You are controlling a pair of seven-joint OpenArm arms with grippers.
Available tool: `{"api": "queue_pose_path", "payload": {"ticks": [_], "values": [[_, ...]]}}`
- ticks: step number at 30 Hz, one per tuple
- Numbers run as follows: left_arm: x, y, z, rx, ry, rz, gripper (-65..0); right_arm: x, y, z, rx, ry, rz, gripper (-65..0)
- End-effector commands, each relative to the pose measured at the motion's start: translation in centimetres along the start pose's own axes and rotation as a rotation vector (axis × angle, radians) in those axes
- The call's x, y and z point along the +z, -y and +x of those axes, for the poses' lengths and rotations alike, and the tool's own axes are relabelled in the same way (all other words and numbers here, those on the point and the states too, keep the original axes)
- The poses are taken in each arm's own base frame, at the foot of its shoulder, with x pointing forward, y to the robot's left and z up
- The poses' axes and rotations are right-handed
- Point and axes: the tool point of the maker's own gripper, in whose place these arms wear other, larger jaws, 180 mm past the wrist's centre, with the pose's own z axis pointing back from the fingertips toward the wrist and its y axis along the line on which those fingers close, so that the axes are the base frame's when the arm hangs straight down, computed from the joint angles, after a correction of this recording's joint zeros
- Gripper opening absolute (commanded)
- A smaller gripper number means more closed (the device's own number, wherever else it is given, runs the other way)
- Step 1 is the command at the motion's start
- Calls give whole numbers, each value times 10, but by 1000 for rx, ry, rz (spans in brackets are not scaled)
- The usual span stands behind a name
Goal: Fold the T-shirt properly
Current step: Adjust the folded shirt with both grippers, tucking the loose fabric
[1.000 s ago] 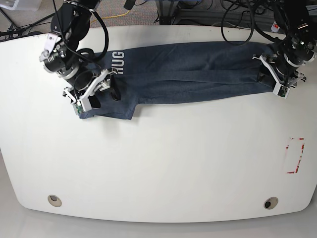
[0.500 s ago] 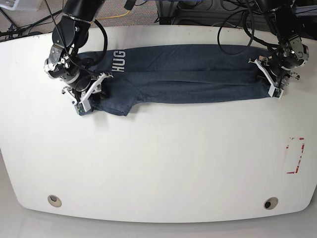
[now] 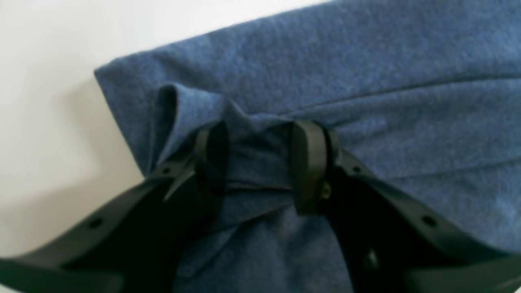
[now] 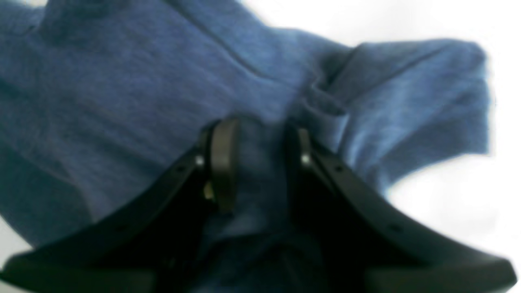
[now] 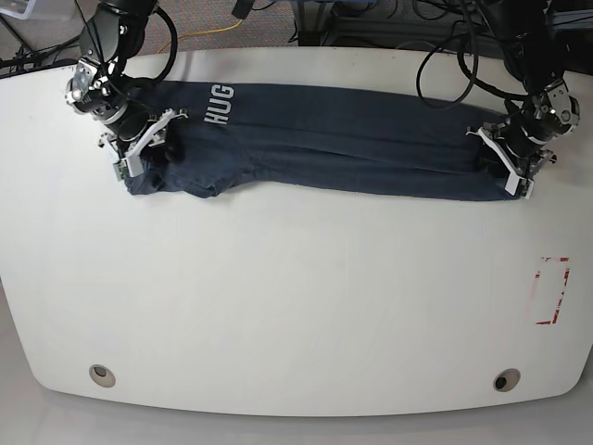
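Note:
The dark blue T-shirt (image 5: 352, 139) lies pulled out in a long folded band across the far half of the white table (image 5: 296, 297), with white letters "HUG" (image 5: 220, 105) showing near its left end. At that left end my right gripper (image 5: 148, 153) is shut on a bunch of the cloth; the right wrist view shows T-shirt fabric (image 4: 122, 81) pinched between the fingers (image 4: 222, 162). At the right end my left gripper (image 5: 505, 165) is shut on the cloth too, near a corner of the T-shirt (image 3: 366, 61), with a fold caught between its pads (image 3: 309, 162).
A red-marked rectangle (image 5: 553, 290) sits on the table at the right. Two round holes (image 5: 102, 375) (image 5: 506, 380) lie near the front edge. Cables and equipment crowd the floor behind the table's far edge.
Both grippers have closed on the shirt's ends. The right gripper has drawn its end left and toward the far edge, and the band now lies longer and tauter.

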Motion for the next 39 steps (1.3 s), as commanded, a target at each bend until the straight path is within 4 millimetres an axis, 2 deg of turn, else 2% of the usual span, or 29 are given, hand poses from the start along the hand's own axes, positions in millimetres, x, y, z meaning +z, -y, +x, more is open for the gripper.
{"api": "queue_pose_path", "payload": {"ticks": [1, 3, 9, 14, 20, 23, 27, 29, 34, 39], "values": [[3, -15, -40, -38, -203, 59, -418, 13, 28, -5, 9, -45, -95, -474], [3, -15, -39, -38, -201, 59, -418, 21, 33, 6, 29, -18, -121, -472], [4, -15, -38, -40, -200, 61, -418, 46, 22, 37, 145, -16, -170, -471], [4, -15, -39, -40, -201, 60, -418, 58, -9, 60, 169, 24, -143, -471], [4, -14, -39, -39, -202, 59, -418, 52, -42, 62, 90, 54, -14, -471], [4, -14, -39, -40, -202, 60, -418, 44, -53, 56, 37, 57, 34, -471], [4, -14, -39, -39, -201, 59, -418, 29, -49, 31, -23, -13, 51, -471], [6, -16, -36, -40, -192, 64, -418, 20, -41, 16, -52, -59, 52, -471], [13, -18, -16, -78, -144, 90, -418, 11, -16, -12, -90, -124, 35, -471], [20, -20, 1, -106, -103, 113, -418, 13, 5, -23, -97, -148, 13, -474]]}}
